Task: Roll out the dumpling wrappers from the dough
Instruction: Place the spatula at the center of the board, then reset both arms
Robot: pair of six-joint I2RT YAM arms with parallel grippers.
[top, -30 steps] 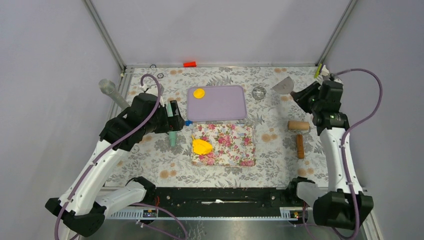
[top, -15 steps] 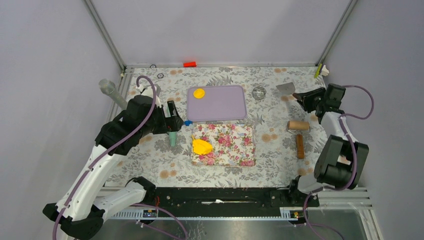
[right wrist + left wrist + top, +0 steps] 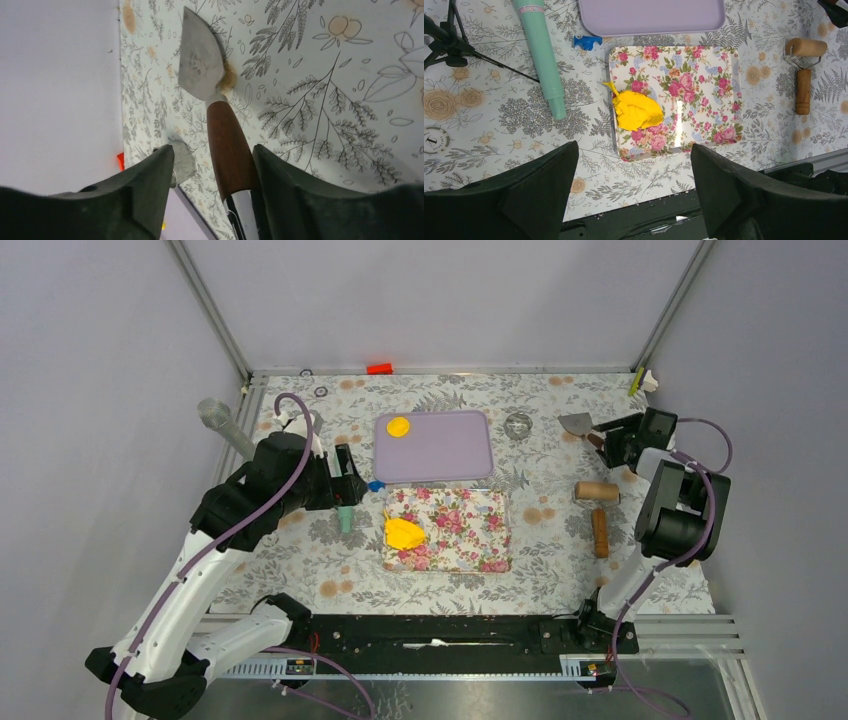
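Floral tablecloth, far right: the right gripper [image 3: 212,150] has lowered the scraper [image 3: 200,65] onto it, jaws now wider than the handle, apparently released. Left gripper [image 3: 633,147] hangs agape, empty, high up, left of the floral tray [image 3: 704,100]; one flat wrapper already on the purple tray

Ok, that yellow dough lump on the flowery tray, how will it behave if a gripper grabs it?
The dough looks soft: its folded, irregular shape and thin drawn-out tail suggest it would dent and sag rather than stay stiff. Lying flat on the floral tray, it probably won't roll.
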